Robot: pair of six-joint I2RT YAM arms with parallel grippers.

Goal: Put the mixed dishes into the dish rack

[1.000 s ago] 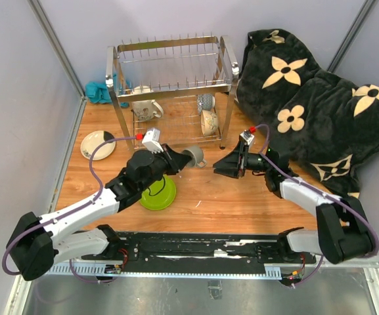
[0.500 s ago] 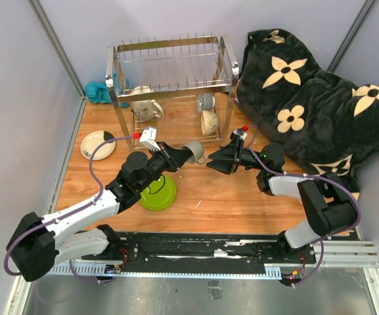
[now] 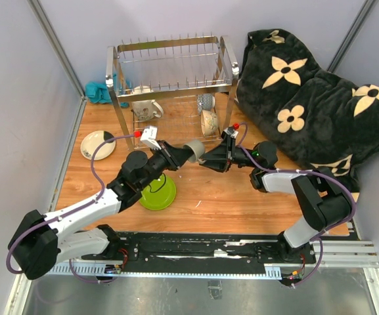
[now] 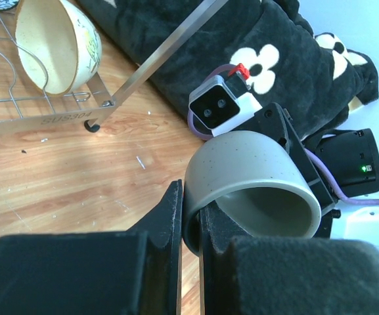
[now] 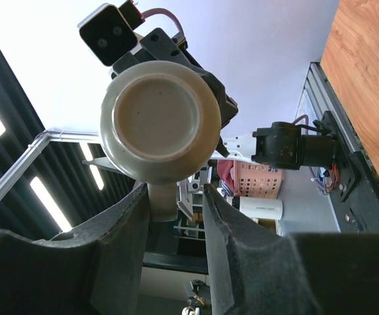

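Left gripper (image 4: 189, 197) is pinched tight on the mug (image 4: 251, 177) rim, mid-counter. Right gripper (image 5: 175, 197) is partly open, fingers either side of the handle (image 5: 161, 198). It's slid in closer than half a second ago.

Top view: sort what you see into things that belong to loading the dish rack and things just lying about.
Belongs to the job: rack, grey mug, lime plate, cream plate, white mug, patterned bowl, yellow bowl.
Just lying about: flowered blanket, teal cloth.
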